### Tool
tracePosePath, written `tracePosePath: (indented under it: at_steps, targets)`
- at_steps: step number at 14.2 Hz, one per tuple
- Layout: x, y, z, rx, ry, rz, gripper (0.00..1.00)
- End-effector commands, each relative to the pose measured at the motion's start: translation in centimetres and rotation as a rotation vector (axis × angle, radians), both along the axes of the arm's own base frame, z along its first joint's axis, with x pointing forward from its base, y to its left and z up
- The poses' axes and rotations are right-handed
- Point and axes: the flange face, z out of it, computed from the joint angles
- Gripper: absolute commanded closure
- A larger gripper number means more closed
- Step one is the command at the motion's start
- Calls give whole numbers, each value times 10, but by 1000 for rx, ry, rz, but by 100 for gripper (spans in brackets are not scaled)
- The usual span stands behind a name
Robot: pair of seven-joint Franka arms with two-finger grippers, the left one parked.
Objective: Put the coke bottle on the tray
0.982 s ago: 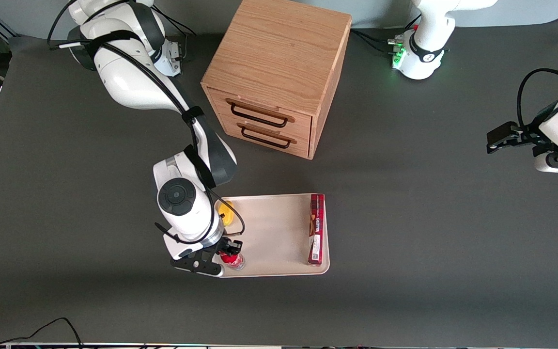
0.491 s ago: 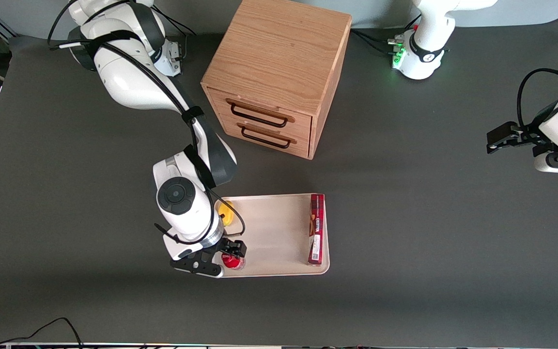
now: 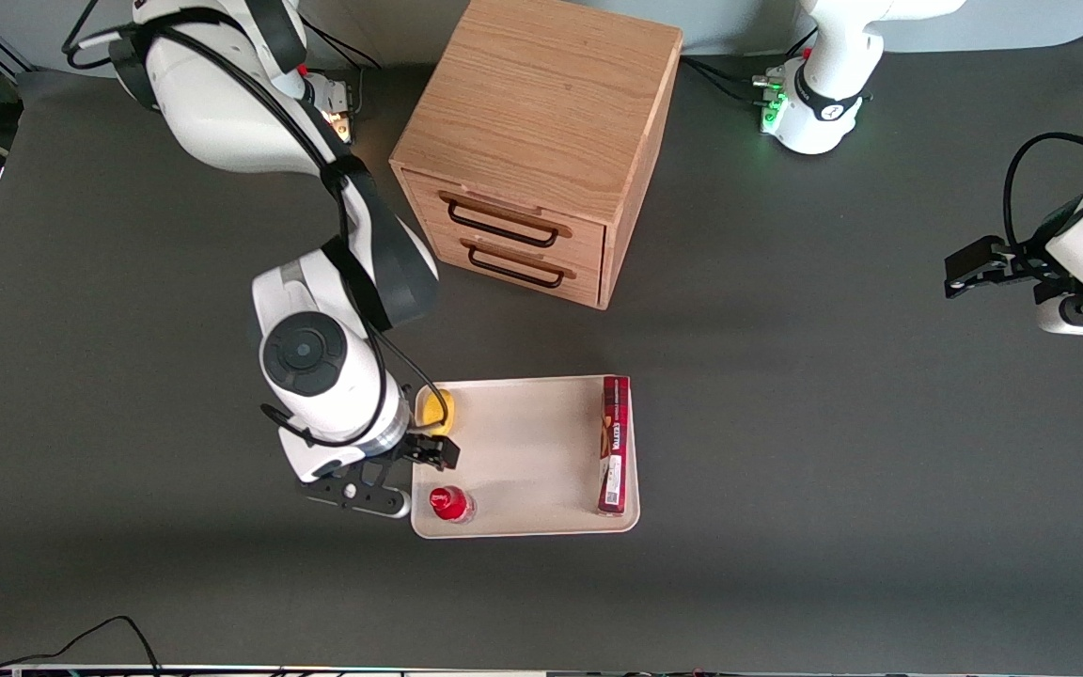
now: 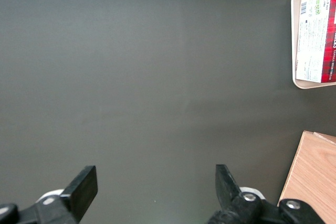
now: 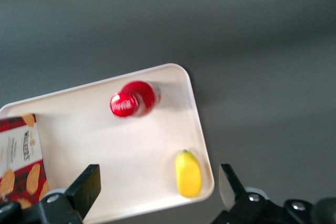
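Coke bottle (image 3: 450, 505) released, upright on tray (image 3: 532, 442).
I see claw (image 3: 410, 467) open, empty, now lifted beside tray; placement looks done.

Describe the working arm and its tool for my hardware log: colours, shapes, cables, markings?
The working arm has glossy white rounded shells with dark grey joint sections and a round dark cap on the wrist housing. Black cables run along it, strapped by black bands. Its tool, open above the tray edge near the coke bottle, is black with two flat fingers fixed by silver screws.
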Motion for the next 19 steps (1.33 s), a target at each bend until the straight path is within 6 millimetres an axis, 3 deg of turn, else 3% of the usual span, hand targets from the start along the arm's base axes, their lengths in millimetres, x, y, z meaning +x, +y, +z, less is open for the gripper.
tracePosePath:
  at_steps: [1, 7, 10, 14, 16, 19]
  targets:
    - [-42, -40, 39, 7, 69, 71, 0]
    - [-138, -183, 123, -4, 75, 227, 0]
    - [-160, -240, 153, -6, 62, 186, 0]
    - [-160, -286, 179, 57, 40, 128, 0]
    - [-158, -290, 185, 54, 29, 226, 0]
    - [-161, -291, 194, 55, 38, 226, 0]
